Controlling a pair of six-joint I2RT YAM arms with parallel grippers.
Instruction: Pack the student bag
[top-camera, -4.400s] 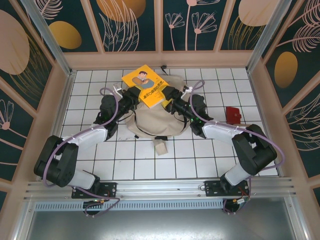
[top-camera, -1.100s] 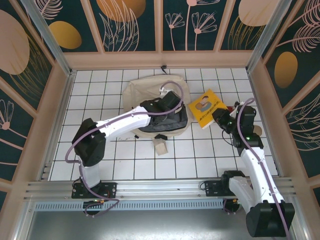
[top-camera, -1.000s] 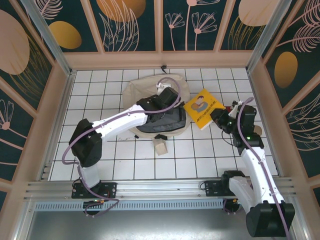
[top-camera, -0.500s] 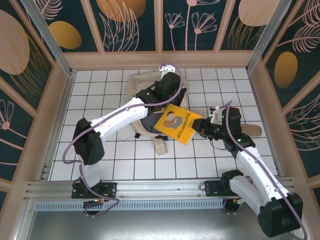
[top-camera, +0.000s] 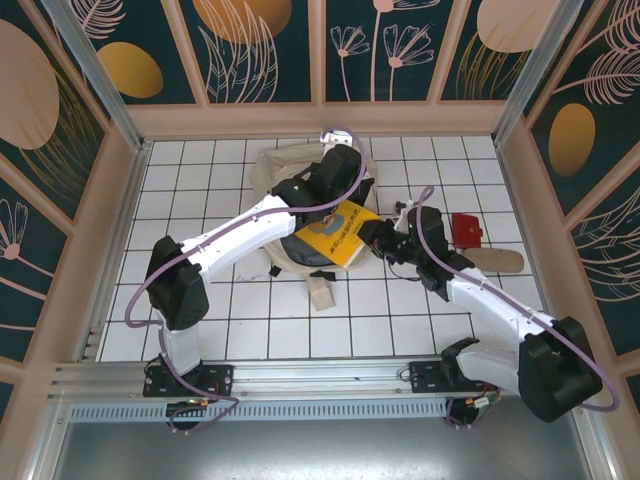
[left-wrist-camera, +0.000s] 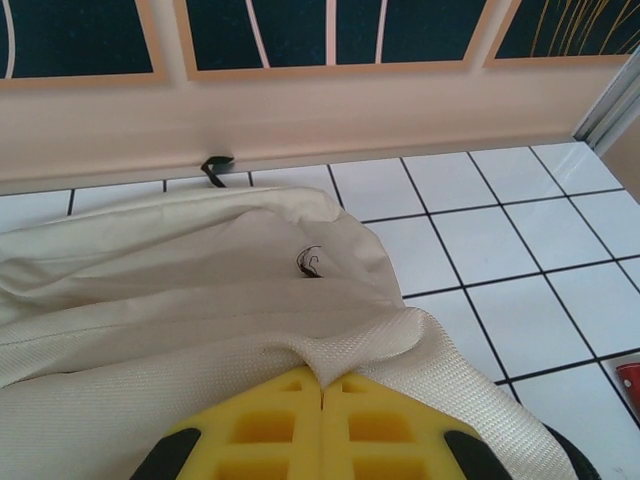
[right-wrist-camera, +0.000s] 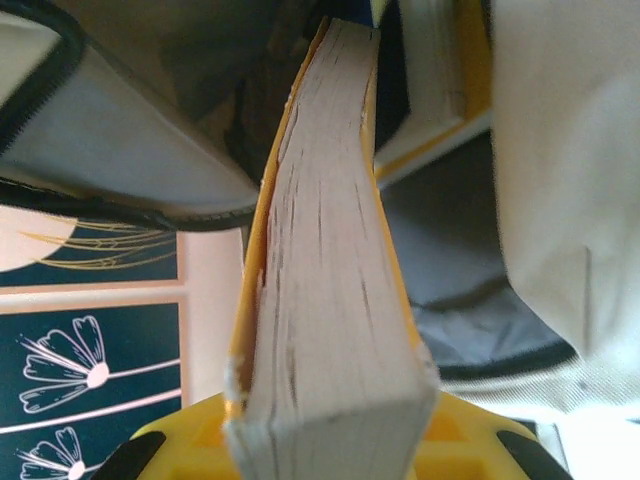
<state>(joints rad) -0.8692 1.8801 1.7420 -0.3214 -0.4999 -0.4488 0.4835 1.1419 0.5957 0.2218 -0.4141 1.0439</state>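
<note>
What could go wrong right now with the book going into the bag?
The right gripper holds the yellow book by one end; its far corner might snag the dark zipper edge of the student bag. The left gripper pinches only a fold of fabric; a slip could let the mouth close.

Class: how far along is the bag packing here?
Done: the left gripper pinches fabric of the student bag, holding it open. In hand: the right gripper holds a yellow book, its far edge entering the opening. Left: pushing it fully in; a red item lies outside.
</note>
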